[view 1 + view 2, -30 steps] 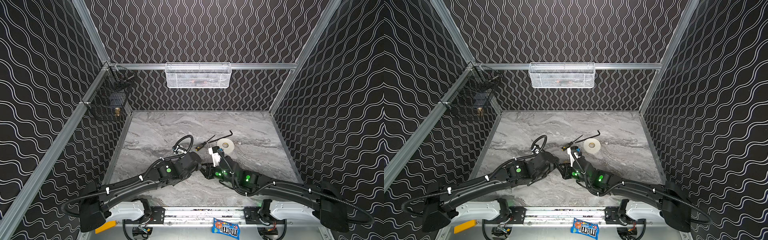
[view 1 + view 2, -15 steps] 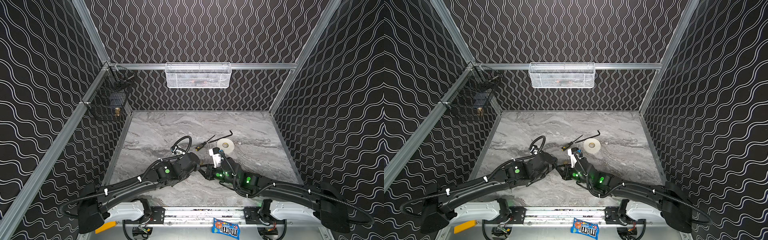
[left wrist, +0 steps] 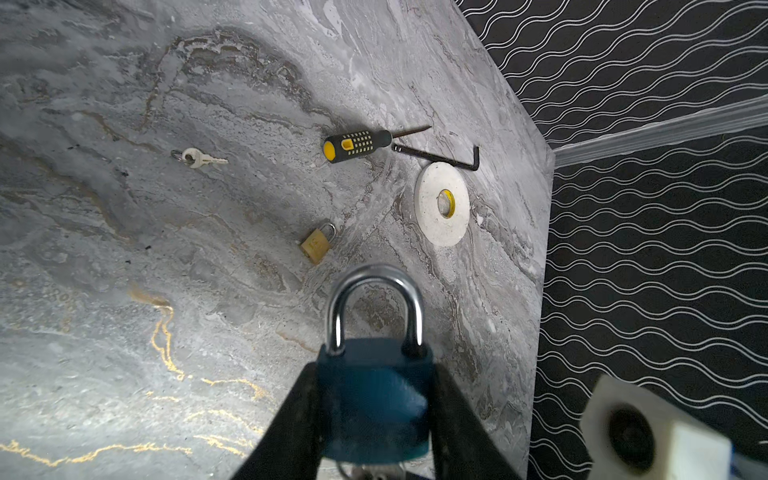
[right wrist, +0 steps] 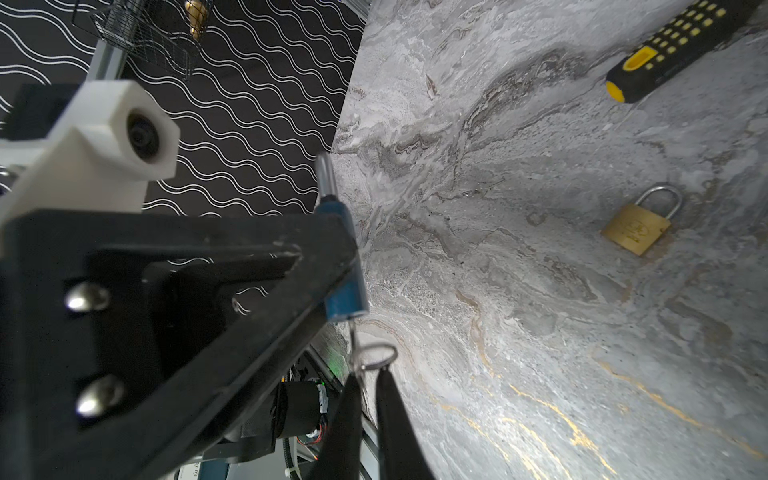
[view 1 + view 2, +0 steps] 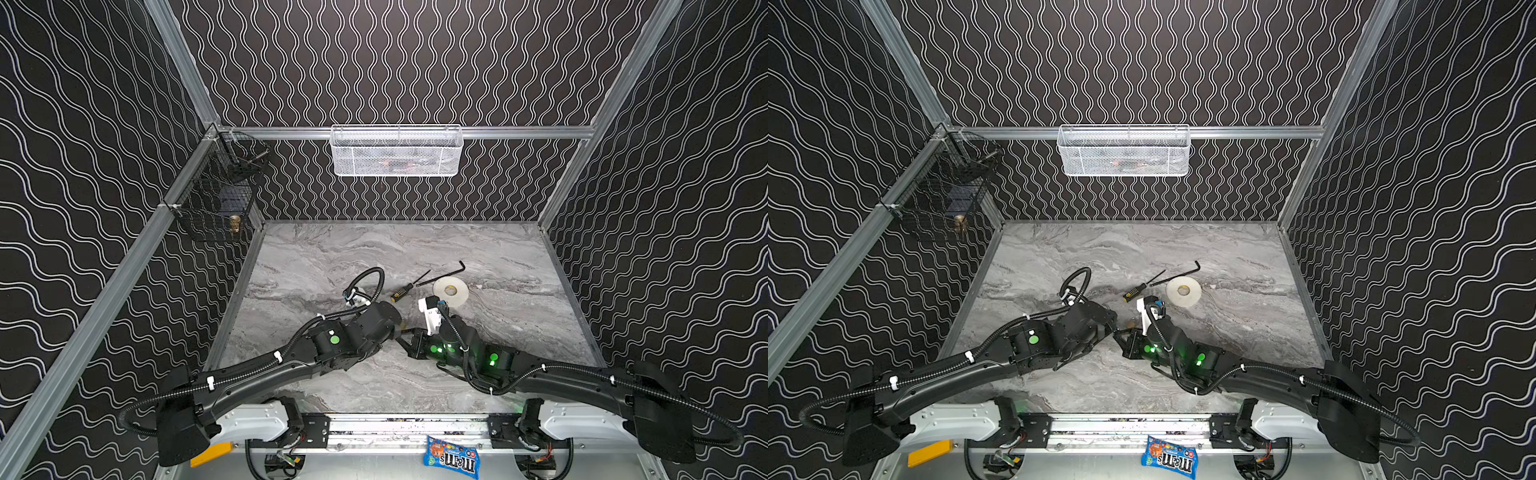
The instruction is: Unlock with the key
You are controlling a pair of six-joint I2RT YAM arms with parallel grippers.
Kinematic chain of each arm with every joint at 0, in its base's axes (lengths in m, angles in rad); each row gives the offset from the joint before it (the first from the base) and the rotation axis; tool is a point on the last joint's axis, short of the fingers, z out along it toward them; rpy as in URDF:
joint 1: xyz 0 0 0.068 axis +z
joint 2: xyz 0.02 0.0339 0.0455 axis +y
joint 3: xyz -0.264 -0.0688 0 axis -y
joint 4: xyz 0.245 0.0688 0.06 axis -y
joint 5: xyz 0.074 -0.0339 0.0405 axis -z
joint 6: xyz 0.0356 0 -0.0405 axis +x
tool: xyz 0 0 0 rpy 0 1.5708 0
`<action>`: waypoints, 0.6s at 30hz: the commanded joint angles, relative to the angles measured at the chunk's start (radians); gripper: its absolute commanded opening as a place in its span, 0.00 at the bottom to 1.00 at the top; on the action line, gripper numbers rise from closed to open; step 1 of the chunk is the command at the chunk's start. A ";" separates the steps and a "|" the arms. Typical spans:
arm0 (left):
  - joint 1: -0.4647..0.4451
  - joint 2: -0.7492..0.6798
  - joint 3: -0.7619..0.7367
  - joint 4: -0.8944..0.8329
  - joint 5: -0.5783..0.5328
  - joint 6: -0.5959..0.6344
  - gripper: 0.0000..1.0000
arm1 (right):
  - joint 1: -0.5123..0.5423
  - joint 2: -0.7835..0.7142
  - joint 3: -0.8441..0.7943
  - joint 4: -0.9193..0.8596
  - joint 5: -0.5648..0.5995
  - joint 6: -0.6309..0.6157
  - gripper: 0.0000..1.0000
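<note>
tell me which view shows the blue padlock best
The left wrist view: the blue padlock faces the camera, body and shackle whole, clamped in the left gripper. The right wrist view shows only its edge. In both top views it is hidden.

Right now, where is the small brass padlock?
Both wrist views show the small brass padlock lying flat mid-table on the grey marble tabletop, nearer the robot than the black-and-yellow screwdriver and white tape roll.
</note>
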 commanded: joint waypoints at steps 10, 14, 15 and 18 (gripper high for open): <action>-0.001 0.006 0.030 -0.019 0.042 0.076 0.00 | 0.000 0.012 0.038 0.070 0.095 -0.078 0.02; -0.018 0.018 0.041 -0.020 0.085 0.086 0.00 | 0.001 0.028 0.075 0.034 0.120 -0.078 0.00; -0.029 0.020 0.038 -0.014 0.089 0.085 0.00 | 0.000 0.027 0.071 0.056 0.120 -0.080 0.00; -0.036 0.023 0.015 0.006 0.110 0.071 0.00 | 0.000 0.029 0.081 0.054 0.155 -0.086 0.00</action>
